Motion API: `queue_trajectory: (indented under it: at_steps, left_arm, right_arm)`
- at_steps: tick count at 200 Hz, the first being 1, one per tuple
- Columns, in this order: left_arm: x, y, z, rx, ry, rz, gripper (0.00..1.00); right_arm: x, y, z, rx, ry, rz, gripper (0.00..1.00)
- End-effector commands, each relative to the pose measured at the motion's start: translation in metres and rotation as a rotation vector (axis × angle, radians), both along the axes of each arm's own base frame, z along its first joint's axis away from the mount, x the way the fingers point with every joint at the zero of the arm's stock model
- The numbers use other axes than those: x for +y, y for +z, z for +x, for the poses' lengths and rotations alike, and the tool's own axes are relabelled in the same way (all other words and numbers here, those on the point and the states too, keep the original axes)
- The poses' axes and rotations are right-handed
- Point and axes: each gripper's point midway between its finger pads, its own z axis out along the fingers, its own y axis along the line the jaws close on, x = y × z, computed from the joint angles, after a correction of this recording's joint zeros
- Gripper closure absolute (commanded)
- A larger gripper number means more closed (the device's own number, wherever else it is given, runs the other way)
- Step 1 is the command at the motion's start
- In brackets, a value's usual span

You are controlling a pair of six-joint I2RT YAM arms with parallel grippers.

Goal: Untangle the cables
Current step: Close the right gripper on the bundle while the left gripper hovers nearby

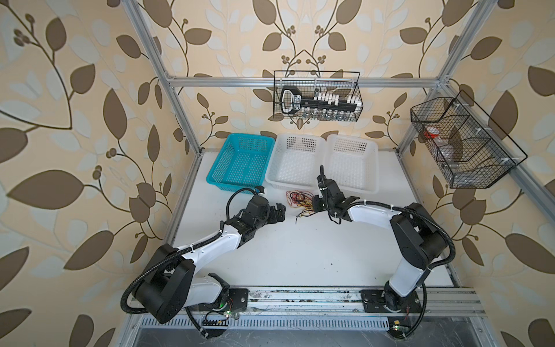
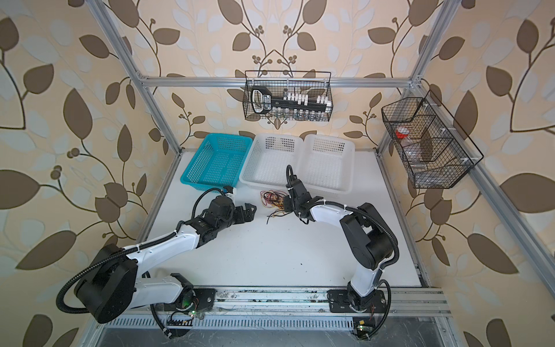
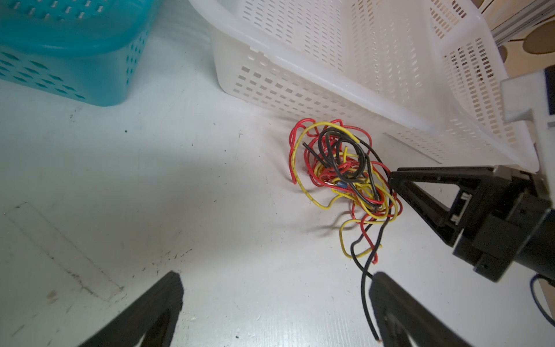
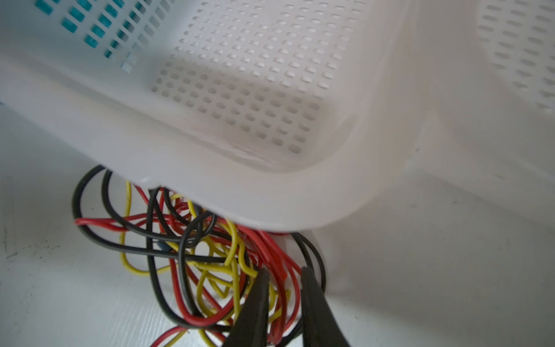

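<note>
Two claws: your right gripper (image 4: 285,272) is pinched narrow on red strands at the knot's edge. Your left gripper (image 3: 276,276) gapes wide and holds nothing.
Cables (image 1: 300,199): one knot on the table (image 1: 300,246), just before the white basket (image 3: 330,76), between both claws.
Black tail (image 3: 363,294): runs lengthwise from the knot toward your left gripper, the nearer one.

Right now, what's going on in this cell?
The right gripper is pinching red strands at the edge of the cables, a red, yellow and black tangle on the table in front of the middle white basket. The left gripper sits open beside it, holding nothing. No cable is pulled free yet.
</note>
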Motion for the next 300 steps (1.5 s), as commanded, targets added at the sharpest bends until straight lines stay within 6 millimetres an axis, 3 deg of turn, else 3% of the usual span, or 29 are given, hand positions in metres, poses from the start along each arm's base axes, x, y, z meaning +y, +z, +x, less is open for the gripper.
queue_trajectory:
  at_steps: [1, 34, 65, 134, 150, 170, 225, 300]
  left_arm:
    - [-0.013, 0.02, 0.009, -0.043, -0.017, -0.043, 0.01]
    - [-0.013, 0.018, 0.01, -0.037, -0.013, -0.043, 0.01]
    - [-0.013, 0.016, 0.01, -0.031, -0.013, -0.042, 0.01]
    - [-0.016, 0.013, 0.011, -0.021, -0.019, -0.044, 0.01]
    - [-0.017, 0.013, 0.011, -0.02, -0.021, -0.046, 0.01]
    - [-0.018, 0.014, 0.012, -0.021, -0.023, -0.049, 0.01]
    - [-0.016, 0.013, 0.01, -0.018, -0.021, -0.043, 0.01]
    - [-0.016, 0.011, 0.01, -0.012, -0.022, -0.043, 0.01]
  right_arm:
    - [0.005, 0.004, 0.009, -0.028, 0.004, -0.009, 0.88]
    - [0.007, 0.004, 0.008, -0.029, 0.021, -0.006, 1.0]
    - [0.009, 0.006, 0.006, -0.031, 0.039, 0.001, 1.0]
    - [0.008, 0.029, -0.001, -0.079, 0.057, 0.034, 1.0]
    - [0.004, 0.023, 0.0, -0.066, 0.044, 0.013, 0.85]
    - [-0.004, 0.012, 0.002, -0.037, 0.019, 0.011, 0.79]
    - [-0.024, -0.013, 0.004, 0.023, -0.017, 0.024, 0.74]
    - [-0.011, -0.026, -0.006, 0.052, 0.036, 0.078, 0.71]
